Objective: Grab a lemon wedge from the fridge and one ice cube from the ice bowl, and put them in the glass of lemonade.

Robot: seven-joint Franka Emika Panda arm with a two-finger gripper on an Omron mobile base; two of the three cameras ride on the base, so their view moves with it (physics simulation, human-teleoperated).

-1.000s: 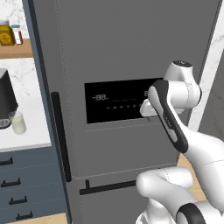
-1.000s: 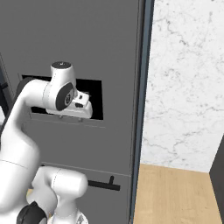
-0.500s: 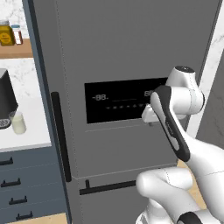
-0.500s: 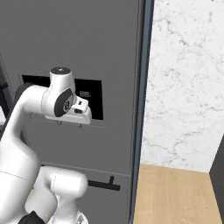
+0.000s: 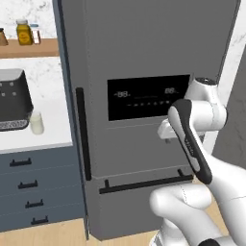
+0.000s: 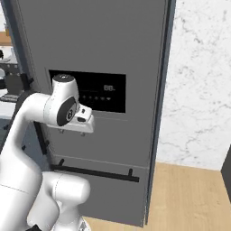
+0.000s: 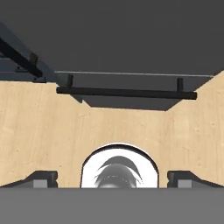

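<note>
The fridge [image 5: 144, 57] stands with its doors shut, so the lemon wedge is hidden. Its black display panel [image 5: 144, 96] is in the upper door, a vertical bar handle [image 5: 82, 134] runs down the left edge, and a horizontal bar handle [image 7: 127, 92] crosses the bottom drawer. My gripper [image 5: 166, 139] hangs just below the panel's right end, pointing down, close in front of the door [image 6: 113, 54]. The gripper [image 7: 112, 178] is open and holds nothing. The glass of lemonade [image 5: 36, 123] stands on the counter left of the fridge. The ice bowl and ice cube are out of view.
A black coffee machine [image 5: 12, 98] sits beside the glass on the white counter [image 5: 48, 139], above dark blue drawers [image 5: 29, 192]. An amber jar [image 5: 22, 32] stands on a wooden shelf. A marble wall [image 6: 198, 90] is right of the fridge, and wooden floor [image 7: 43, 127] lies below.
The whole picture has shifted right, so the base has moved left. My hand has dropped from in front of the display panel to just below it.
</note>
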